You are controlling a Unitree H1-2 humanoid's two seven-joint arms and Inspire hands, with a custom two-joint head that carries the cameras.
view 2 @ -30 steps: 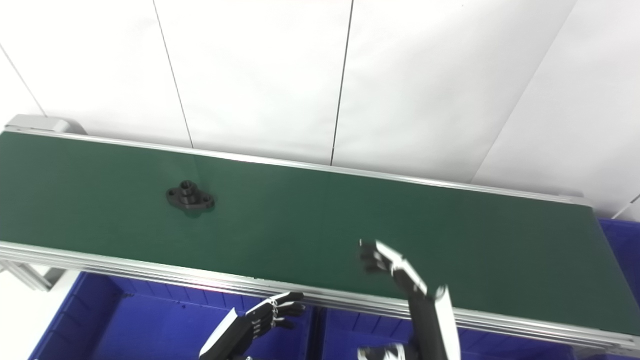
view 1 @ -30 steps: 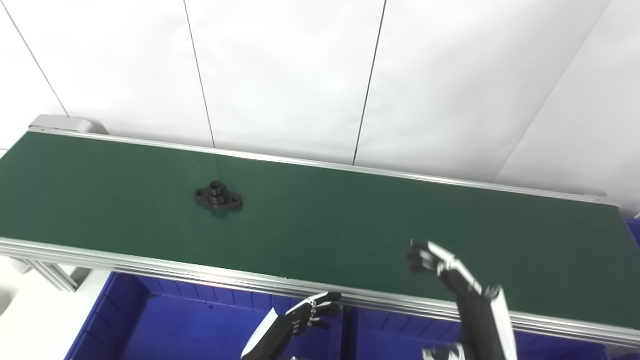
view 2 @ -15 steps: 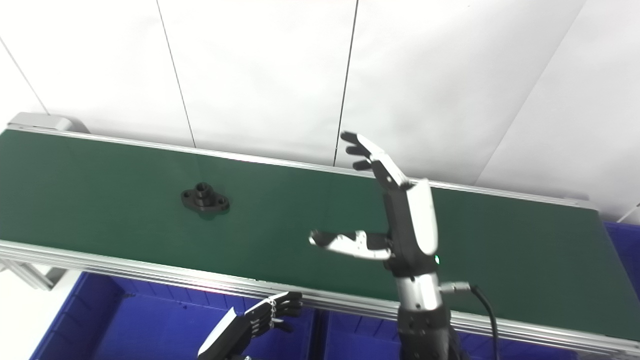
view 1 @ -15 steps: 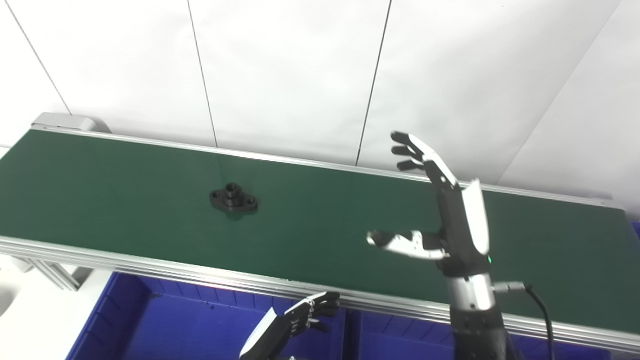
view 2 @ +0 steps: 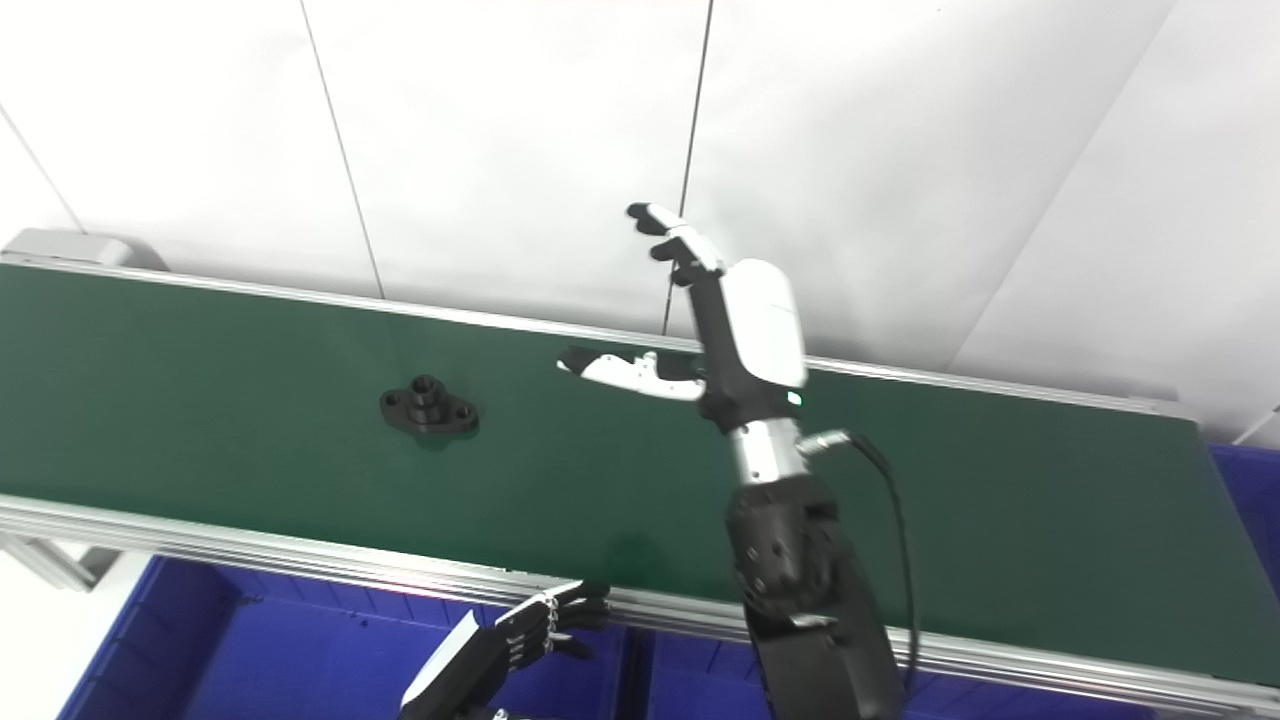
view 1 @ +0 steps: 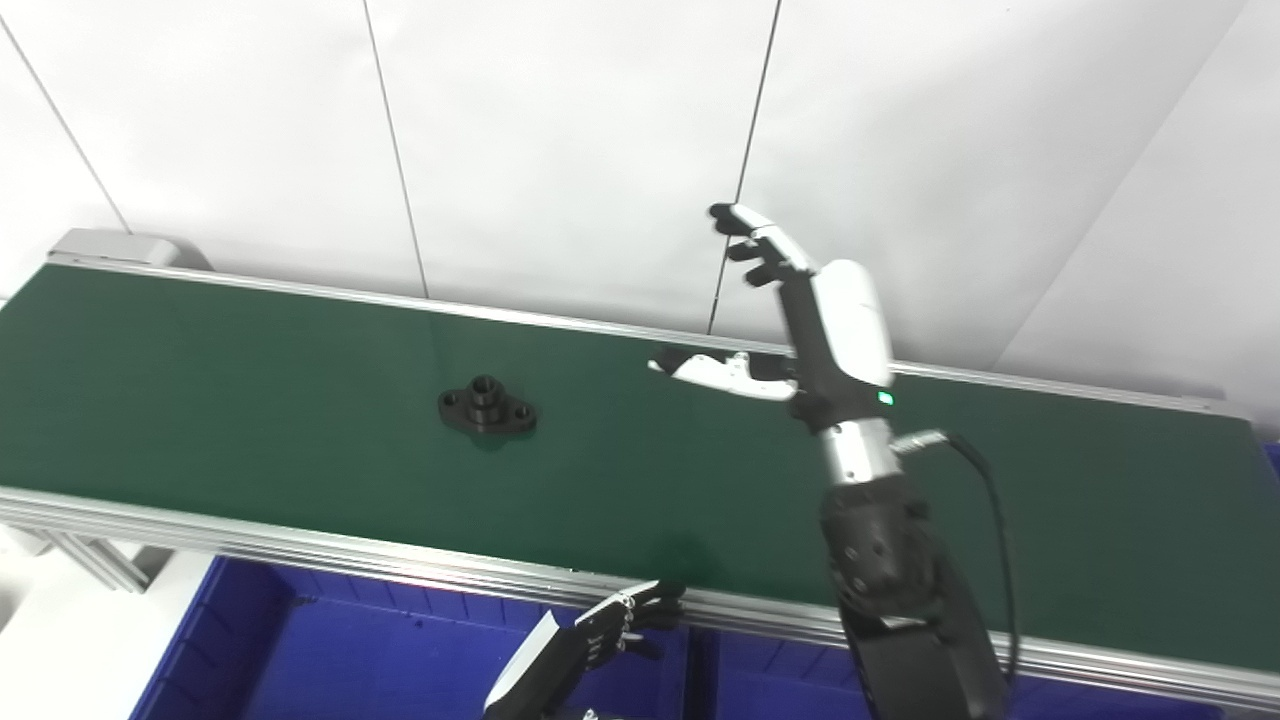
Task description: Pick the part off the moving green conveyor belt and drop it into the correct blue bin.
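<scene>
1. The right hand [view 1: 805, 320] is up over the far side of the green belt [view 1: 250, 340]. Its fingers [view 1: 750, 240] are spread wide and its thumb [view 1: 700, 370] sticks out to the side. It holds nothing.
2. The black part [view 1: 487, 407] lies flat on the belt, at about 9 o'clock from the right hand and well apart from it. Nothing touches it.
3. The left hand [view 1: 615, 630] is low, at about 7 o'clock from the right hand, just by the belt's near rail [view 1: 300, 545]. Its fingers curl in a bit, but it holds nothing that I can see.
4. The step in hand looks like the reach. To do it well, I think the right hand should keep wide and come down with the fingers on one side of the part and the thumb on the other. The little round bump in the middle of the part looks like a good spot to pinch. The task says the belt moves, so the hand should aim a bit ahead of the part.
5. The count: two hands, one black part, one belt. The blue bins [view 1: 330, 650] sit under the near rail at 6 o'clock. I see two there, side by side, and a bit of blue at the far right edge that may be a third.
</scene>
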